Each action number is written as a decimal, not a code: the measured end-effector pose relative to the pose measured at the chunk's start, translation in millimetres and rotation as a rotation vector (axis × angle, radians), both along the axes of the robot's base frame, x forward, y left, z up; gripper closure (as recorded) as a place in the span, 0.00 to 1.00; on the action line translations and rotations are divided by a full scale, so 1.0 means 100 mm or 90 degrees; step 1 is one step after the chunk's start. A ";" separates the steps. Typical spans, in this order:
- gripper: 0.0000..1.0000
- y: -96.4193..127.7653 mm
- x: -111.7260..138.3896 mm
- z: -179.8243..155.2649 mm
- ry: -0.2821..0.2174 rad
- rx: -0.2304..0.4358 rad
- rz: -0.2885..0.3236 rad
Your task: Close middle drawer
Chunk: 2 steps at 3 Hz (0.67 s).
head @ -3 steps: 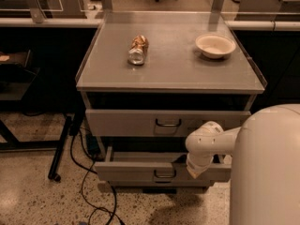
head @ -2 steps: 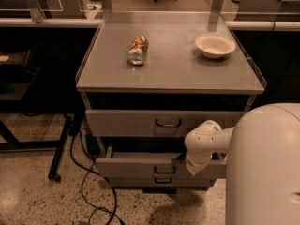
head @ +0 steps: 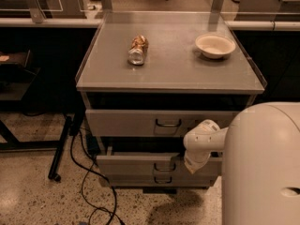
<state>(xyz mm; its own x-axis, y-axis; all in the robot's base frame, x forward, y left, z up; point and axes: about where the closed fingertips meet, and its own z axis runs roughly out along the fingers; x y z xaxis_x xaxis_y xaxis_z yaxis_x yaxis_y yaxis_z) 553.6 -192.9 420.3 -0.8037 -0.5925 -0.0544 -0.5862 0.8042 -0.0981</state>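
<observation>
The middle drawer [head: 136, 166] is the second of three grey drawers in a metal cabinet. It stands pulled out a short way, and its small dark bar handle [head: 165, 167] shows at the centre of its flat front. My white arm reaches in from the right. My gripper [head: 193, 164] is at the right part of that drawer front, just right of the handle, and looks to be against it. The top drawer [head: 140, 123] above sits further in. The lowest drawer [head: 154, 180] shows just below the middle one.
On the cabinet top [head: 168, 71] lie a crushed can [head: 138, 50] and a white bowl [head: 215, 45]. My white body [head: 262, 168] fills the lower right. Black cables [head: 91, 182] and a dark stand leg [head: 61, 149] lie on the speckled floor at the left.
My body and arm have shifted a little to the left, toward the cabinet. The middle drawer front has moved in a little.
</observation>
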 end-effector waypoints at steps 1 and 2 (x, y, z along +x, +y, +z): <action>0.53 0.00 0.00 0.00 0.000 0.000 0.000; 0.28 0.00 0.00 0.00 0.000 0.000 0.000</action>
<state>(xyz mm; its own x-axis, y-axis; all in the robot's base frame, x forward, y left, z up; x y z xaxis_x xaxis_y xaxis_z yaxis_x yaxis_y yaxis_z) 553.5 -192.9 420.3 -0.8037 -0.5925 -0.0543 -0.5862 0.8042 -0.0980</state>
